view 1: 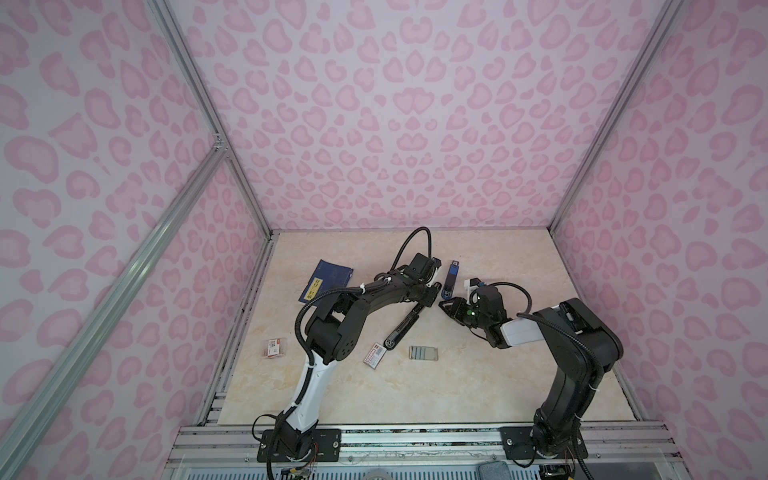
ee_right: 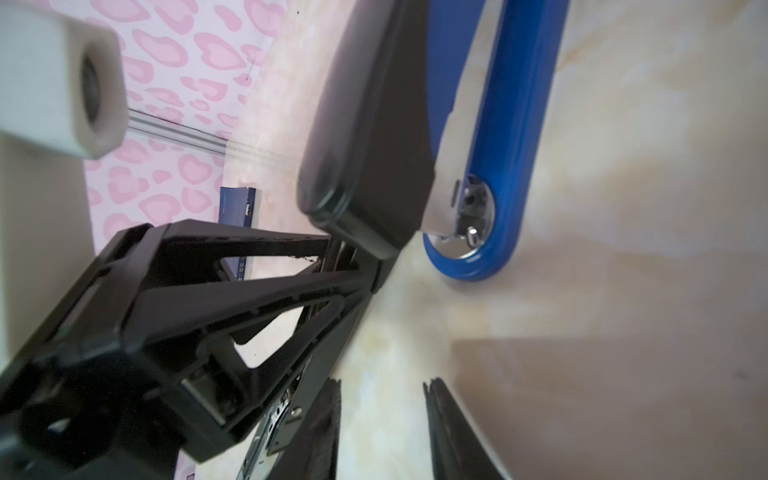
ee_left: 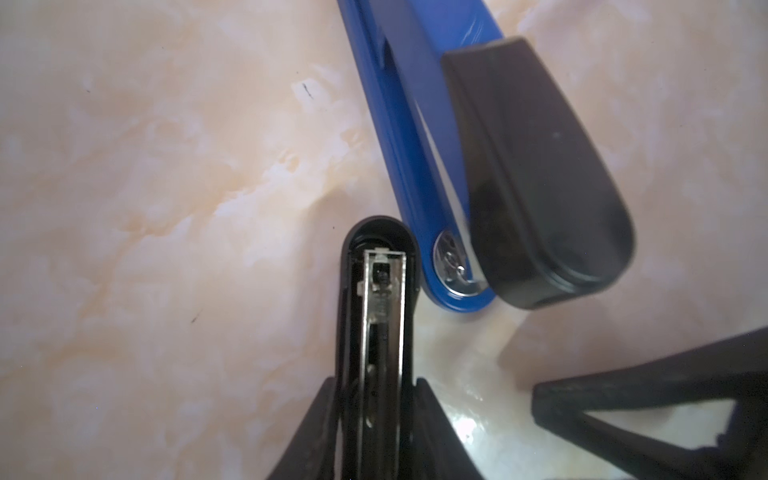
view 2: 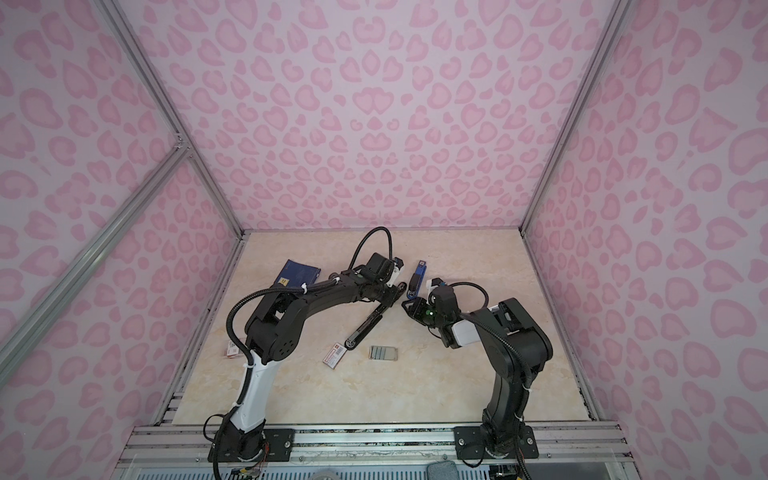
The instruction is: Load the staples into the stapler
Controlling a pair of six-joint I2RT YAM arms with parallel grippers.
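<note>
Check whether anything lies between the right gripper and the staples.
Nothing visible does: only bare table separates the right gripper from the staples in both top views. The opened black stapler lies beside that path, not across it.

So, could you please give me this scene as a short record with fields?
Left end effector: closed on black stapler, which lies opened flat
Right end effector: open, empty, near blue stapler
Staples: loose on table, untouched
Red-and-white boxes: two, left of staples in both top views
</note>
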